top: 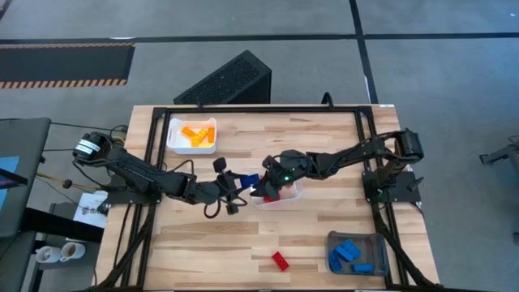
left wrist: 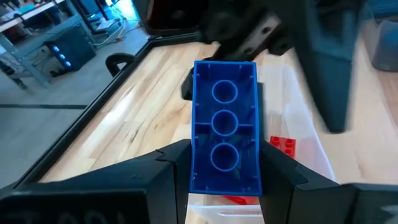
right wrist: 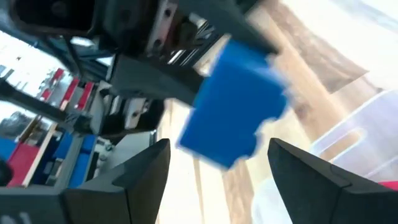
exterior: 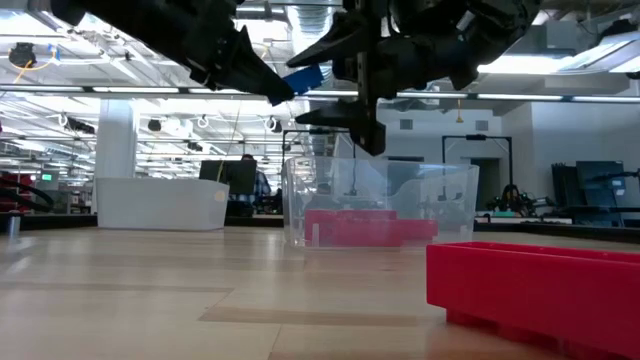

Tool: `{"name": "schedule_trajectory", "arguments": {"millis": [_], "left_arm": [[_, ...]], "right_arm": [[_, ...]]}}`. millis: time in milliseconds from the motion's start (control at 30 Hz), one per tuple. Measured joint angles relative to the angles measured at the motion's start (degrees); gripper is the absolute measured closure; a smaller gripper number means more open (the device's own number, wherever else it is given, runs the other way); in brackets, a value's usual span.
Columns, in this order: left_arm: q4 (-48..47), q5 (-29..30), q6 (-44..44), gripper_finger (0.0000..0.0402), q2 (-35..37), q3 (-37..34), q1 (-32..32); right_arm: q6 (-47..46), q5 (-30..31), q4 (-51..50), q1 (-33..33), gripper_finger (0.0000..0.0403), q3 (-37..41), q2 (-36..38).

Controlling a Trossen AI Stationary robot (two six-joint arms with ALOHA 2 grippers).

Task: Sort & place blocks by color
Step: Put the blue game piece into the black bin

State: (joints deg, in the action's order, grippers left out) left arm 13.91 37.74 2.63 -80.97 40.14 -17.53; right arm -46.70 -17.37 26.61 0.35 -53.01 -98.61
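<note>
A blue block (left wrist: 224,124) hangs in the air, and my left gripper (left wrist: 224,149) is shut on it, just left of the clear container (top: 285,195) at the table's middle. That container (exterior: 380,200) holds red blocks (exterior: 365,228). My right gripper (right wrist: 217,149) comes from the right and stands open, one finger on either side of the blue block's (right wrist: 233,102) free end with gaps showing. In the high view the two grippers, left (top: 238,185) and right (top: 261,188), meet over the container's left edge. One red block (top: 280,260) lies flat on the table near the front edge. My left gripper pinches the blue block's two long sides (left wrist: 194,163) between its two fingers, at the end nearer the wrist. The fingers run along the block, coming nearly level from the table's left. The block sticks out ahead of them, hollow underside toward the camera, lifted clear.
A white tray (top: 174,138) with orange blocks (top: 197,135) sits at the far left. A grey tray (top: 375,243) with blue blocks (top: 347,253) stands at the near right. In the low view a red block (exterior: 540,290) is close by the camera. Bare wood lies at the near left.
</note>
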Motion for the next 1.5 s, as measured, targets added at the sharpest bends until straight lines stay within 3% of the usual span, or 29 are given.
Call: {"name": "schedule_trajectory", "arguments": {"millis": [133, 267, 633, 933, 1200, 1367, 1500], "left_arm": [[0.0, -0.8, 0.0, 0.0295, 0.0, 0.0, 0.0], [-0.1, -1.0, 0.0, 0.0295, 0.0, 0.0, 0.0], [0.4, -1.5, 0.0, 0.0295, 0.0, -0.1, 0.0], [1.8, -2.2, -0.8, 0.0294, -0.1, -0.1, 0.0], [2.1, -2.9, -0.9, 0.0294, -0.1, -0.1, -0.1], [-1.9, -1.4, -0.4, 0.0294, 0.5, -0.1, -0.1], [-7.4, -0.4, 1.5, 0.0295, 2.0, -0.2, -0.1]], "right_arm": [[-0.5, 0.4, 0.2, 0.0, 0.0124, 0.0, 0.0], [-1.3, 0.6, 0.3, 0.0, 0.0167, 0.0, 0.0], [0.9, 0.5, 0.4, -0.1, 0.039, -0.1, 0.1], [0.6, -1.0, 0.4, -0.5, 0.0397, -0.1, 0.1], [0.0, -3.2, 1.3, -0.5, 0.0375, -0.1, 0.2], [-0.6, -3.7, 1.6, -0.5, 0.0339, -0.1, 0.6], [0.5, -3.8, 0.9, -0.3, 0.0286, -0.3, 1.3]]}}
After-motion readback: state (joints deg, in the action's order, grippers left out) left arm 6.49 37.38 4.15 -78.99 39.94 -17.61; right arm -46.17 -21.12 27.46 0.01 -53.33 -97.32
